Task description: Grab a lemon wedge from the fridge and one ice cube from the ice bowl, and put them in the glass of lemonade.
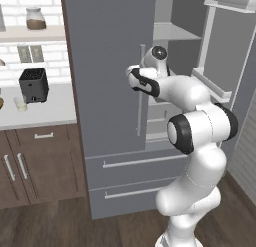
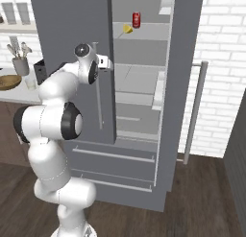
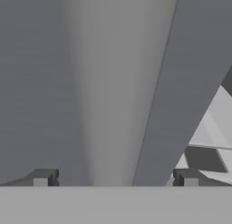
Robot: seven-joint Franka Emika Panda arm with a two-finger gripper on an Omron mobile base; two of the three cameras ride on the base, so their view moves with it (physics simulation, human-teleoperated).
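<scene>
Beyond the fridge (image 2: 72, 29) door edge, the lemon wedge (image 2: 127, 28) lies on a high shelf, above and right of the tool (image 3: 115, 177), whose jaws stand wide and empty

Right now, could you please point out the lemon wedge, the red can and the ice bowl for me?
lemon wedge (image 2: 127, 29): right base view, its yellow middle.
red can (image 2: 136, 19): right base view, its side.
ice bowl (image 2: 8, 82): right base view, its wooden rim.

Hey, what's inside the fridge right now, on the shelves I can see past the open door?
On an upper shelf of the fridge sit the lemon wedge and a red can. The shelves below look bare; the closed left door hides that side.
</scene>
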